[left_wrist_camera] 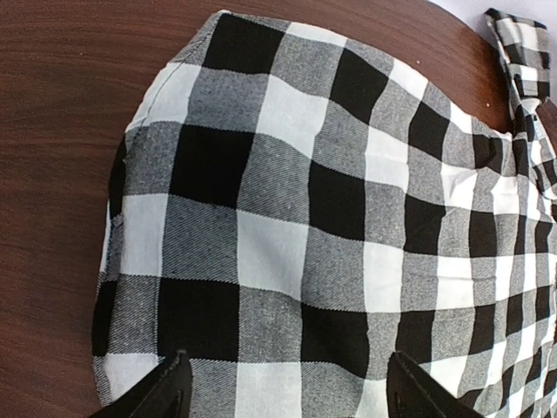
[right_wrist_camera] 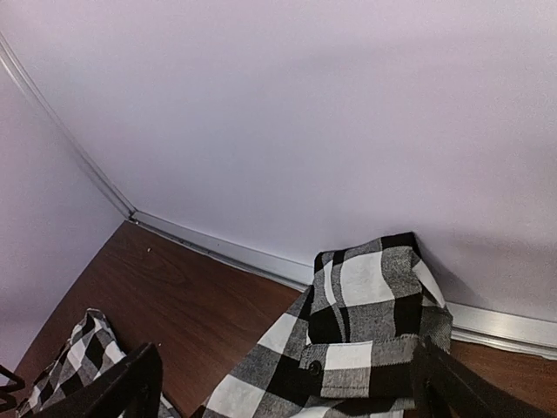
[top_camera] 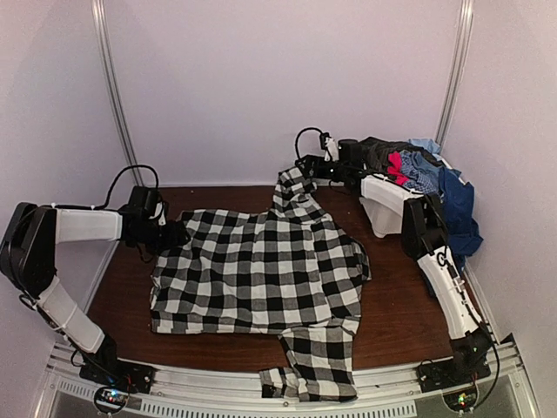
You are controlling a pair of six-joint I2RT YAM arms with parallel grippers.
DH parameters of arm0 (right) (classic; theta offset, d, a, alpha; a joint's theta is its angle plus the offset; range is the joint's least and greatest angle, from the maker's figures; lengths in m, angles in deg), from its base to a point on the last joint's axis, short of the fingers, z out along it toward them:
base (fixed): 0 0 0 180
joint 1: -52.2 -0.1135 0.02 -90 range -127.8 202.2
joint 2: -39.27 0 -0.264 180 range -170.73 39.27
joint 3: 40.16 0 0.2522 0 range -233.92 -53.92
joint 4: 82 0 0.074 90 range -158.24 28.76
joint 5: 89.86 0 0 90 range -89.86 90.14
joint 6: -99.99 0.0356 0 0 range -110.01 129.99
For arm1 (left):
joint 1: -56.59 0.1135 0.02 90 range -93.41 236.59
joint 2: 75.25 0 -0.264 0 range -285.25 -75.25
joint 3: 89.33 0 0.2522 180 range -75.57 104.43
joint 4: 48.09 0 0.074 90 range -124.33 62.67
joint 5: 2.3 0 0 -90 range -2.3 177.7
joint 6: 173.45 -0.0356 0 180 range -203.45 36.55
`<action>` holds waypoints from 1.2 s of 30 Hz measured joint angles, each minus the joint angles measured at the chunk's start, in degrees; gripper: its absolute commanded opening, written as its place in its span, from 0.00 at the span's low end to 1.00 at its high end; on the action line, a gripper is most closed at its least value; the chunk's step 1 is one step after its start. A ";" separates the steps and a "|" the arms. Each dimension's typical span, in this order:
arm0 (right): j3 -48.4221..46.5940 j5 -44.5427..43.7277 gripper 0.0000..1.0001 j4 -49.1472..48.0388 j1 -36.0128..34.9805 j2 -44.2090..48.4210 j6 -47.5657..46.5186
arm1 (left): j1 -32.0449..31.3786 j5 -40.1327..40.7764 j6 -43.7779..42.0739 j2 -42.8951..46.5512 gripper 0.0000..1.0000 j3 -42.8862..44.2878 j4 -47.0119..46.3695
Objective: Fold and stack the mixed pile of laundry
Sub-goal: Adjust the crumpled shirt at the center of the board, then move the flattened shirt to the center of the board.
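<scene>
A black-and-white checked shirt (top_camera: 261, 270) lies spread flat on the brown table. One sleeve reaches the back wall (top_camera: 294, 185) and the other hangs over the front edge (top_camera: 318, 370). My left gripper (top_camera: 174, 233) is open, just above the shirt's left corner (left_wrist_camera: 287, 235), both fingers (left_wrist_camera: 161, 392) apart over the cloth. My right gripper (top_camera: 306, 164) is open by the far sleeve's cuff (right_wrist_camera: 374, 340), which is bunched against the wall. The rest of the laundry pile (top_camera: 418, 165), with red, light blue, dark and navy pieces, sits at the back right.
A white plastic bin (top_camera: 383, 205) holds the pile at the back right; a navy piece (top_camera: 459, 209) hangs over its right side. White walls enclose the table on three sides. Bare brown table (top_camera: 122, 287) shows left of the shirt.
</scene>
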 measured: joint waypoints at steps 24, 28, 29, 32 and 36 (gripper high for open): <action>68.39 5.60 0.82 5.07 -9.60 37.68 -3.85 | -3.37 7.69 0.17 -11.91 0.50 6.47 6.05; 61.46 6.43 0.81 3.98 -6.97 32.30 -2.82 | -0.76 6.67 -0.28 -19.56 0.46 15.08 4.28; 58.80 6.56 0.81 4.24 -6.25 30.53 -2.78 | 0.28 5.75 -0.44 -21.49 0.48 17.40 3.54; 51.36 6.40 0.81 6.36 -4.57 26.32 -3.13 | 3.34 2.34 -1.03 -25.90 0.61 23.34 1.88; 50.47 6.47 0.82 9.03 -3.39 28.39 -3.54 | 5.27 0.00 -1.66 -23.12 0.68 22.36 3.74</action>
